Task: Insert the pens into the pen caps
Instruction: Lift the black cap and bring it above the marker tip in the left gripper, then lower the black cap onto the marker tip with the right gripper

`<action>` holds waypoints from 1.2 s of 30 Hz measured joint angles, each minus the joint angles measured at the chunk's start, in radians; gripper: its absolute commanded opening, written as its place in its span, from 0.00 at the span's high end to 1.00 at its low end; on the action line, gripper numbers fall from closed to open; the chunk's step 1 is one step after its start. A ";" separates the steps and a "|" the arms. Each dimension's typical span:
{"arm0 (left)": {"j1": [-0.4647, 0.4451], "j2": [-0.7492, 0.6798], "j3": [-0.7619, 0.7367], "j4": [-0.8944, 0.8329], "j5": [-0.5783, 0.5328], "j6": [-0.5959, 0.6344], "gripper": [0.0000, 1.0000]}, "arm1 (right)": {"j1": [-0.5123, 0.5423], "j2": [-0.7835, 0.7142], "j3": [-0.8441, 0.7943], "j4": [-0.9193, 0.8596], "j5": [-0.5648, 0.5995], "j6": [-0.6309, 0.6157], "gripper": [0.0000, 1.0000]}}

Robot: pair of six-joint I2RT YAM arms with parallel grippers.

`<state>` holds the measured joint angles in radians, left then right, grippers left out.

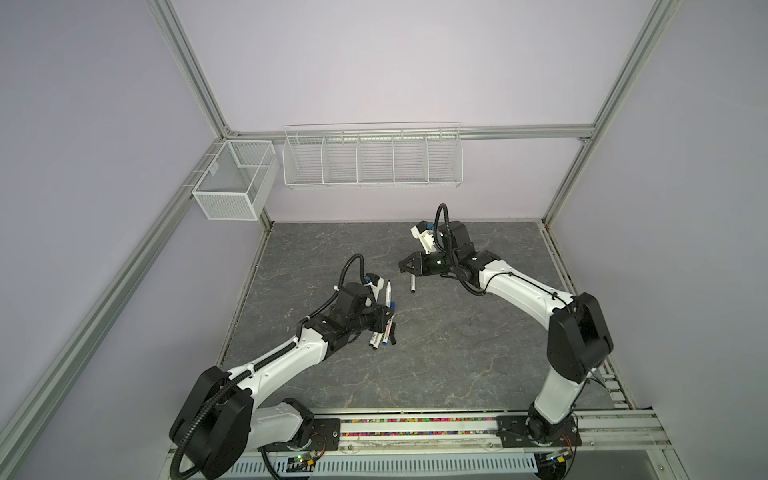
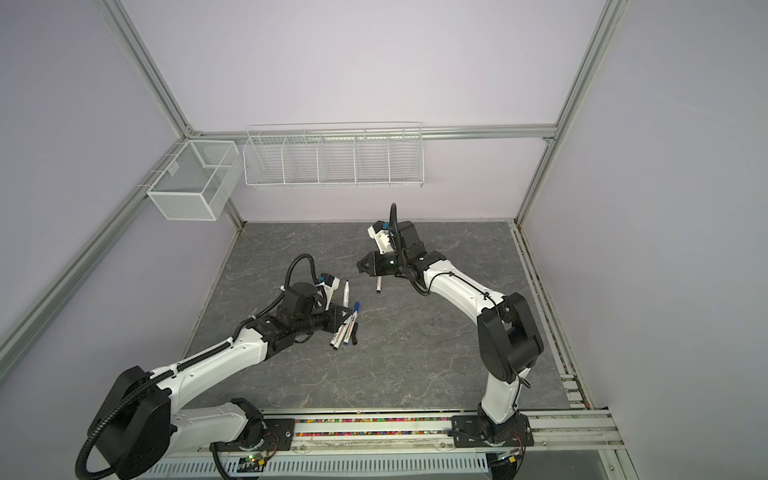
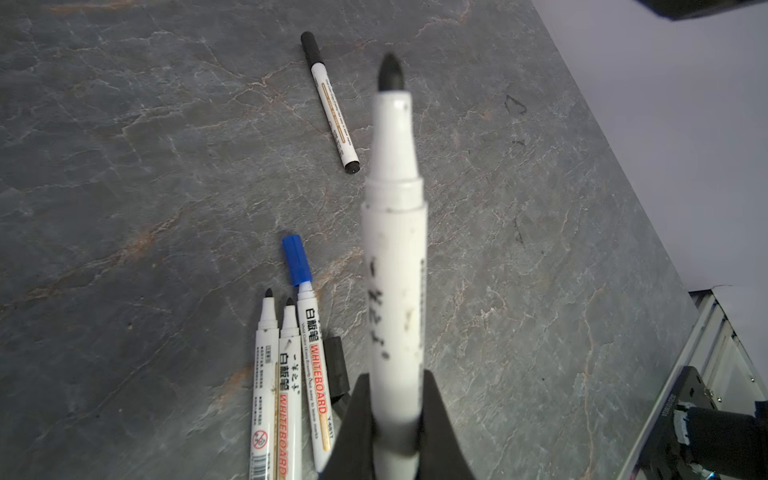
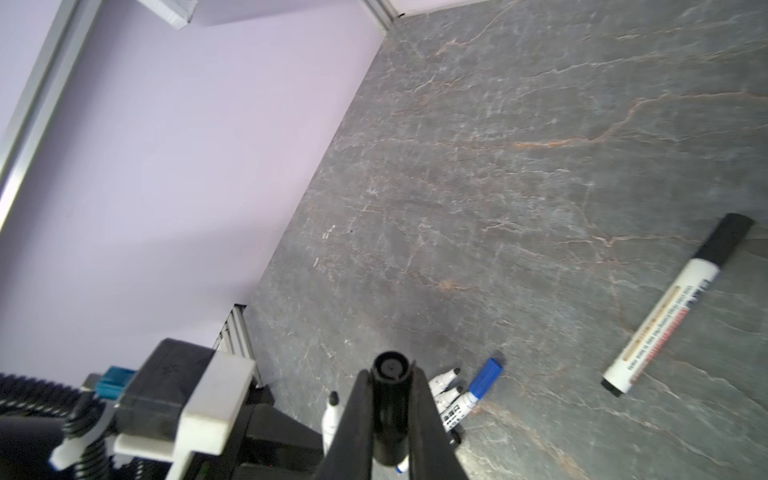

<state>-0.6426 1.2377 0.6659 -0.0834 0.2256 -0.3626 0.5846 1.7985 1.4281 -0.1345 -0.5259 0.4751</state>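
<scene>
- Nearest my left wrist camera is the held pen (image 3: 395, 270), its black nib bare; my left gripper (image 3: 396, 386) is clamped on the barrel, and the nib end sticks out ahead of the fingers.
- My right gripper (image 4: 390, 374) is pinched tight on the held cap (image 4: 388, 415); the end facing outward looks hollow, so I take it for the mouth, though I cannot be sure.
- The relation that counts: in a top view the held pen (image 1: 388, 293) runs near to far, nib toward the back wall; my right gripper (image 1: 402, 266) sits beyond the nib and a little to the right, apart from it, pointing left; the two axes cross rather than line up; I judge that the next move must bring mouth and nib onto one line before any push.
- Both hands are about equally near that meeting place.
- On the table (image 1: 457, 353) the capped pen (image 3: 330, 104) lies alone, close under my right gripper; by my left gripper lie the blue pen (image 3: 309, 332), capped, and the bare pens (image 3: 266, 353), two of them side by side against it; the loose cap (image 3: 336, 365) lies just beside the blue pen on its other side.
- Containers: the mesh bin (image 1: 224, 208) and the divided rack (image 1: 372, 183) hang at the back, well apart from the work; nothing shows in either.
</scene>
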 measured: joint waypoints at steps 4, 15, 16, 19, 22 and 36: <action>-0.001 0.000 0.002 0.002 0.004 0.007 1.00 | 0.019 0.026 0.034 0.025 -0.048 0.001 0.93; -0.002 -0.001 0.011 0.007 0.000 0.009 1.00 | 0.042 0.063 0.061 0.015 -0.089 -0.015 0.93; -0.002 -0.001 0.011 0.007 0.000 0.009 1.00 | 0.042 0.063 0.062 0.012 -0.089 -0.020 0.93; -0.003 -0.001 0.011 0.009 -0.001 0.008 1.00 | 0.042 0.063 0.062 -0.008 -0.088 -0.031 0.93; -0.004 -0.002 0.011 0.013 -0.001 0.008 1.00 | 0.042 0.063 0.062 -0.026 -0.087 -0.041 0.93; -0.006 -0.002 0.011 0.043 -0.019 0.004 1.00 | 0.042 0.063 0.062 -0.052 -0.110 -0.072 0.93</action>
<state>-0.6483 1.2358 0.6765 -0.0399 0.2066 -0.3584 0.6266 1.8614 1.4899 -0.1867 -0.6361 0.4030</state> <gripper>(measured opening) 0.123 0.148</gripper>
